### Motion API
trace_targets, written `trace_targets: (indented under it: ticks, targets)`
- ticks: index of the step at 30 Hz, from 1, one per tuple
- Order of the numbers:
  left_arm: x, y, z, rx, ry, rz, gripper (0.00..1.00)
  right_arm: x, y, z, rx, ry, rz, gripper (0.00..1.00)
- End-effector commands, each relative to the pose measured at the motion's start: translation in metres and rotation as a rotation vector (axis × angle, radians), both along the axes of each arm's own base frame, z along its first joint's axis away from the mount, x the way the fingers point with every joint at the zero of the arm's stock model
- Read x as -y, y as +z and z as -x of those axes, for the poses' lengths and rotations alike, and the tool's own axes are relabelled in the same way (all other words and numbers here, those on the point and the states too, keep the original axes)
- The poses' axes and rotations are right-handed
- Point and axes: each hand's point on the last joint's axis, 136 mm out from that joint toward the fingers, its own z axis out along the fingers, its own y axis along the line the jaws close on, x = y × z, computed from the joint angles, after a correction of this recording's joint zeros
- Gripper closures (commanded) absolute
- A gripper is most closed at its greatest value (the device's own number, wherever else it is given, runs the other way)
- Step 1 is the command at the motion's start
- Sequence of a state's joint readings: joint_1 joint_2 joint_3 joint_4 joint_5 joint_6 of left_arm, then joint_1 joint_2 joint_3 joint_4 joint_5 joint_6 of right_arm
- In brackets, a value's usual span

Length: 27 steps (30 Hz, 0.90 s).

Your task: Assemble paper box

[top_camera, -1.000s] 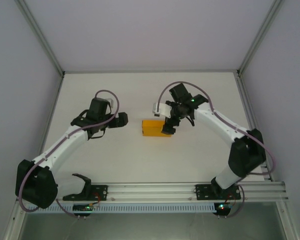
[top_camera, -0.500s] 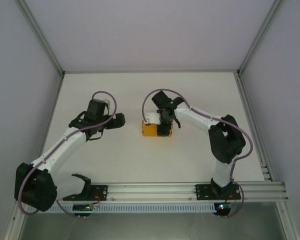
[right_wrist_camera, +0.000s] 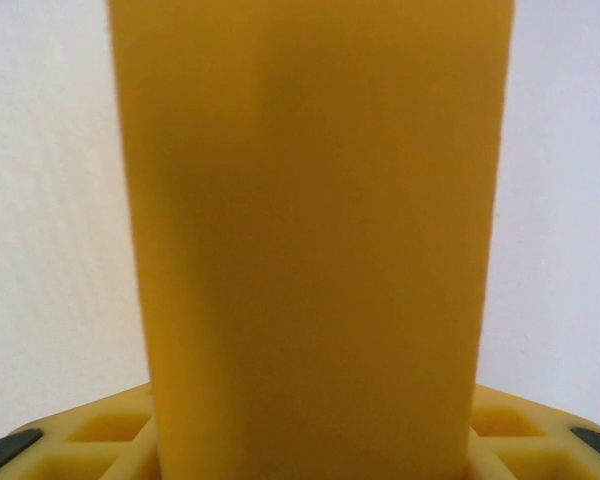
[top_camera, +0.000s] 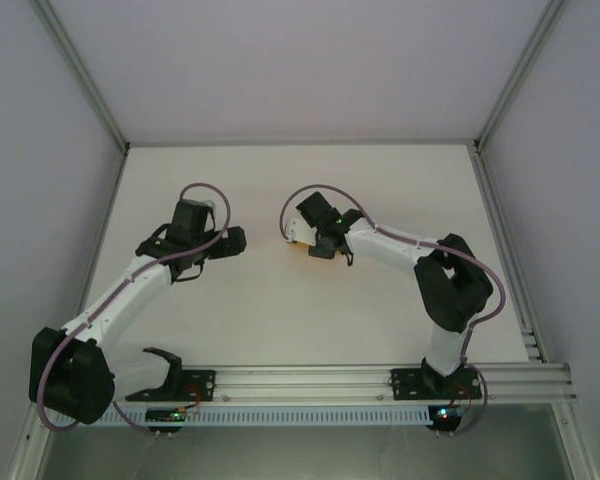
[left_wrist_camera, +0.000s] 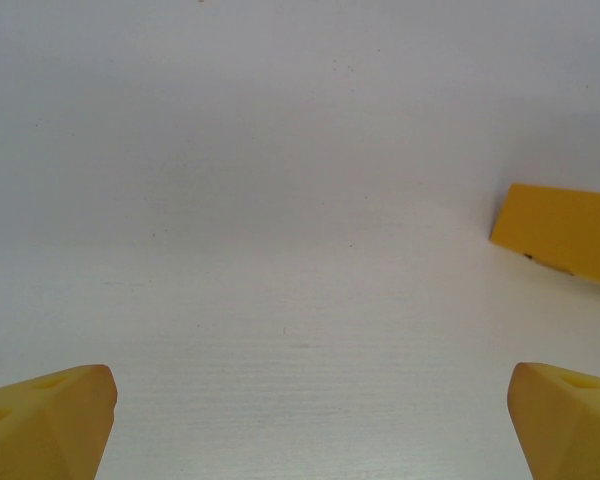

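The paper box (right_wrist_camera: 310, 230) is orange-yellow card and stands lengthwise between my right gripper's yellow fingers (right_wrist_camera: 90, 435), reaching from one finger to the other. My right gripper (right_wrist_camera: 310, 440) is shut on its sides. From above, the right gripper (top_camera: 318, 240) covers nearly all of the box, and just an orange sliver (top_camera: 298, 249) shows at its left. My left gripper (top_camera: 236, 240) hovers to the left of the box, open and holding nothing. The left wrist view has the box's end (left_wrist_camera: 562, 234) at the right edge, beyond the spread fingers of the left gripper (left_wrist_camera: 305, 430).
The white table (top_camera: 280, 320) is walled by a metal frame with grey panels. An aluminium rail (top_camera: 310, 382) carrying both arm bases runs along the near edge. A black bracket (top_camera: 165, 362) sits by the left base.
My right arm swung left and came down over the box, and its jaws narrowed onto it. The box is now mostly covered. The left arm barely moved.
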<state>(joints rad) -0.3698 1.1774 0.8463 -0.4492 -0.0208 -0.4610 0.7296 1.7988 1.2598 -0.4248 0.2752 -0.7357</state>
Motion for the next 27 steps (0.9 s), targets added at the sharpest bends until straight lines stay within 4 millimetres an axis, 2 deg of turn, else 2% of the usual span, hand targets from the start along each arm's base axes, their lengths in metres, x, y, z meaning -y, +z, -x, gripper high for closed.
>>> trace_targets:
  ticks: [1,4,6,9,10,12,14,22,25,27]
  targets:
    - [-0.009,0.001,0.006,-0.001,0.026,-0.016,0.00,0.012,0.000,-0.017,0.117,-0.106,0.054,0.49]
    - [-0.012,0.003,0.007,0.005,0.036,-0.023,0.00,0.011,-0.002,-0.018,0.157,-0.117,0.093,0.46]
    - [-0.012,0.004,0.009,0.011,0.036,-0.014,0.00,0.007,-0.005,-0.010,0.153,-0.105,0.127,0.43]
    - [-0.005,0.007,0.011,0.019,0.010,0.031,0.00,0.000,-0.017,0.014,0.106,-0.055,0.151,0.22]
    - [-0.003,0.009,0.012,0.026,0.004,0.040,0.00,-0.003,-0.016,0.017,0.108,-0.040,0.149,0.18]
    - [-0.002,0.011,0.014,0.035,-0.003,0.053,0.00,0.002,-0.025,0.031,0.092,-0.021,0.177,0.12]
    - [-0.003,0.012,0.015,0.040,-0.002,0.053,0.00,0.004,-0.027,0.040,0.079,-0.004,0.188,0.01]
    - [-0.005,0.012,0.019,0.044,-0.008,0.045,0.00,-0.001,-0.028,0.085,-0.039,0.091,0.126,0.01]
    - [-0.009,0.011,0.019,0.049,0.000,0.022,0.00,0.001,-0.015,0.096,-0.059,0.108,0.088,0.01]
    - [-0.013,0.015,0.013,0.072,0.024,0.009,0.00,0.004,-0.002,0.095,-0.038,0.103,0.047,0.01]
